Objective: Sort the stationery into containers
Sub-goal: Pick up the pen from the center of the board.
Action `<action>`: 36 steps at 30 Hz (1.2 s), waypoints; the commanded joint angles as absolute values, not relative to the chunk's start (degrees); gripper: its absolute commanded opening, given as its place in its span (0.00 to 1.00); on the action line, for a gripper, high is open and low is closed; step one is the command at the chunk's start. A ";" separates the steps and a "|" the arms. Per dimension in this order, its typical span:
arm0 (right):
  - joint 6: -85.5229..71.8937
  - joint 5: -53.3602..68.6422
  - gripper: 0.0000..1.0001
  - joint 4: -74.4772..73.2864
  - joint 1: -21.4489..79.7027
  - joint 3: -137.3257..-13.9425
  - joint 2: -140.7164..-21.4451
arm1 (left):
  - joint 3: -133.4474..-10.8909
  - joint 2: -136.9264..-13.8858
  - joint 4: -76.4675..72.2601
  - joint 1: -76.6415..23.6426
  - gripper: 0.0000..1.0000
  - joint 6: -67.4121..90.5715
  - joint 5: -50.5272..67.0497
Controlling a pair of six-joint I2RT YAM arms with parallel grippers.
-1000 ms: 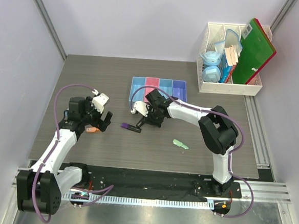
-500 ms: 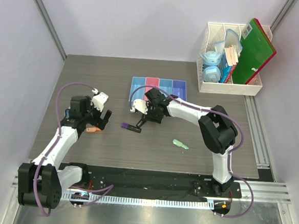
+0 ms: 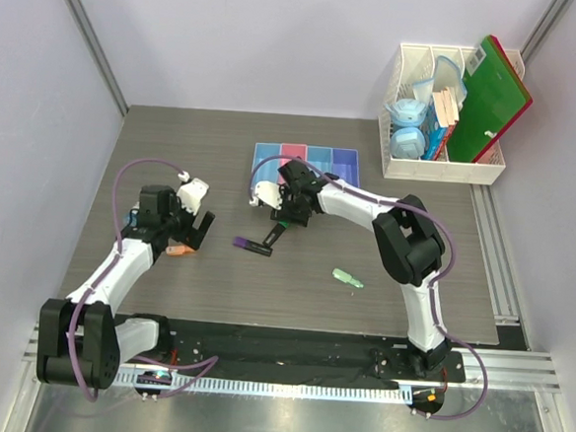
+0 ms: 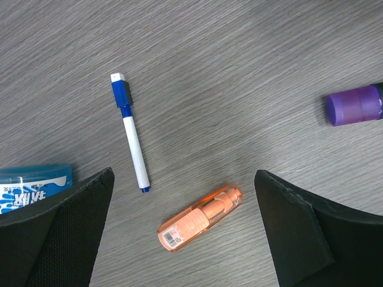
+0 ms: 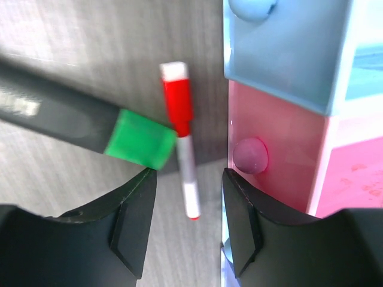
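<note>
Beside pink bin [image 5: 281, 161], red-capped pen [image 5: 179, 104] — right tool [image 5: 187, 177] above (jaws apart)

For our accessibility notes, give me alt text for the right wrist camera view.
A thin white pen with a red cap lies on the table beside the pink bin, one end between the right tool's open fingers. A black marker's green end lies left of it.

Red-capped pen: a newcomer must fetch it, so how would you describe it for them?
Find the row of joined bins toward the far side of the table. Just outside its pink bin lies a thin white pen with a red cap, between the open fingers of the right gripper. Its neighbour, a black marker with a green end, is much thicker.
</note>
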State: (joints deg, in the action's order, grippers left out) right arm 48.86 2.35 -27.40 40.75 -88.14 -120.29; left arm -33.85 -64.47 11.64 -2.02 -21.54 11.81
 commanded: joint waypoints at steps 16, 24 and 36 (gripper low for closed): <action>52.12 14.76 0.41 -41.57 35.77 -94.66 -130.43 | -35.59 -65.56 13.53 -1.93 1.00 -22.59 6.07; 51.94 14.94 0.26 -42.71 35.95 -91.85 -128.94 | -36.74 -68.02 13.62 -1.67 1.00 -21.80 3.17; 49.66 14.68 0.01 -46.32 36.04 -89.48 -123.84 | -37.00 -68.64 15.03 -0.26 1.00 -22.15 1.49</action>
State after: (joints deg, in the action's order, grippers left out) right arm 51.90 15.46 -36.03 35.79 -94.11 -123.96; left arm -35.55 -69.38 14.83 -0.89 -21.91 2.33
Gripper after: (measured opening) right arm 0.076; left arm 0.996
